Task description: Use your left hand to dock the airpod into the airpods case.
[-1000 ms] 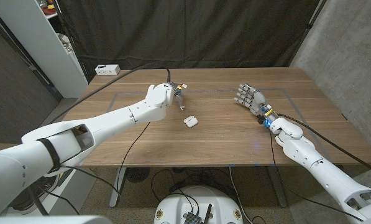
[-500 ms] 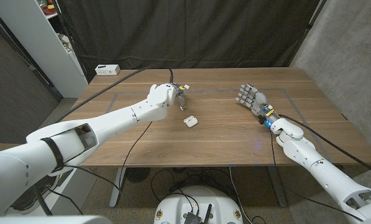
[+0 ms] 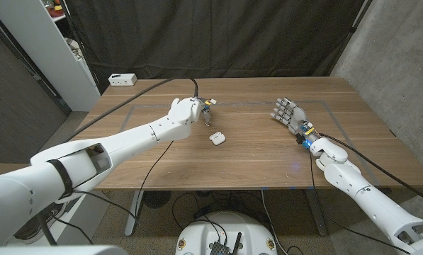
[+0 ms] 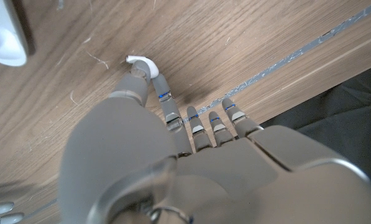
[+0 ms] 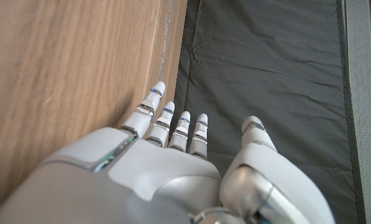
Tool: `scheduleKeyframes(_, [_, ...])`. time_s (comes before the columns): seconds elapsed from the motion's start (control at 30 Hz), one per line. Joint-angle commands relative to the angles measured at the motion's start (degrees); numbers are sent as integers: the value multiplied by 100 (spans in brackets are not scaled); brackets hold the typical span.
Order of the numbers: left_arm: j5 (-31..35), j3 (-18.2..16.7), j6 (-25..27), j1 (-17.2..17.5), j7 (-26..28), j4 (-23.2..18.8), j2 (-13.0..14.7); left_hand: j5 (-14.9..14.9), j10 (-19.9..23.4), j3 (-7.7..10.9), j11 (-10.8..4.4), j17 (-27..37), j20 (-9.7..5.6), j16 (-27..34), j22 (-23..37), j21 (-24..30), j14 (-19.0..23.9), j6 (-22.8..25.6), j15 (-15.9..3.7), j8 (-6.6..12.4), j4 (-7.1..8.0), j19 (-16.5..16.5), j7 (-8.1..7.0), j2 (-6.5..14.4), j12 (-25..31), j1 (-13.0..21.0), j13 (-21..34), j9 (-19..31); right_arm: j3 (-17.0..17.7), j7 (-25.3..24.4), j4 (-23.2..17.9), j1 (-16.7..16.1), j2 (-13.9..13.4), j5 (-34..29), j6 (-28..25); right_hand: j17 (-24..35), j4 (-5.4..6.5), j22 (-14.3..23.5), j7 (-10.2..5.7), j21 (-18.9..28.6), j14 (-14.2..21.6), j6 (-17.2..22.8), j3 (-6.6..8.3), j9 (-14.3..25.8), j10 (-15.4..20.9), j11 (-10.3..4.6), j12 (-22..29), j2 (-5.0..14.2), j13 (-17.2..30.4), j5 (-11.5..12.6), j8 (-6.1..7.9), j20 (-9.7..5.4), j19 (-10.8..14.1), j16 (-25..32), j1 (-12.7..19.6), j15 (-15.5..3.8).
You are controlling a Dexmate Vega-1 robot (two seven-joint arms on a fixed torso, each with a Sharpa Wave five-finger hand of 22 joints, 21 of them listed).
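Wooden table (image 3: 161, 166), dark curtain (image 3: 218, 35) behind, left hand (image 3: 186, 111) pinching airpod (image 4: 141, 62), right hand (image 3: 288, 113) empty, fingers spread.

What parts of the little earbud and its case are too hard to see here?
- Airpod: left wrist view, only a small white curve shows at a fingertip of the left robot hand; the rest is covered.
- Airpods case: head view, too small to tell what is inside; left wrist view, cut off by the picture's edge.
- Airpod: head view, too small to find.
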Motion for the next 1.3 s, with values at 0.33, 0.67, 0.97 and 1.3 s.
scheduleKeyframes(0.33, [-262, -549, -190, 534, 548, -549, 340, -35, 427, -117, -44, 1, -39, 54, 21, 78, 324, 355, -393, 412, 72, 201, 38, 181, 159, 199, 75, 339, -39, -245, -368, -242, -59, -93, -11, 21, 61, 27, 0, 41, 55, 30, 2, 9, 52, 24, 12, 17, 31, 29, -11, -16, -30, 0, -68, -454])
scheduleKeyframes(0.67, [-361, -809, -252, 712, 188, -1307, 828, -56, 479, -190, -49, 0, -36, 41, 22, 78, 363, 426, -426, 493, 88, 220, 42, 180, 166, 199, 87, 392, -189, -151, -551, -179, -70, -275, 93, 16, 66, 26, -12, 39, 55, 8, 13, 9, 45, -5, 6, 26, 31, 35, -23, -16, -38, -5, -82, -463])
scheduleKeyframes(0.97, [-175, -878, -15, 913, -37, -1823, 922, -63, 457, -247, -50, 0, -39, 15, 22, 73, 340, 458, -422, 520, 94, 224, 22, 190, 142, 216, 97, 382, -121, -2, -934, -343, -404, -143, -144, 14, 79, 26, -14, 39, 51, -12, 24, 8, 48, 17, 4, 36, 31, 38, -31, -12, -42, -9, -106, -471])
scheduleKeyframes(1.3, [40, -859, 378, 1174, -172, -2240, 894, -65, 466, -299, -58, 0, -42, 6, 22, 70, 344, 447, -438, 547, 100, 232, 10, 213, 131, 234, 107, 400, -17, 182, -1058, -483, -587, -26, -110, 8, 76, 26, -16, 41, 57, -14, 32, 8, 47, -3, 0, 25, 31, 41, -32, -10, -43, -12, -118, -464])
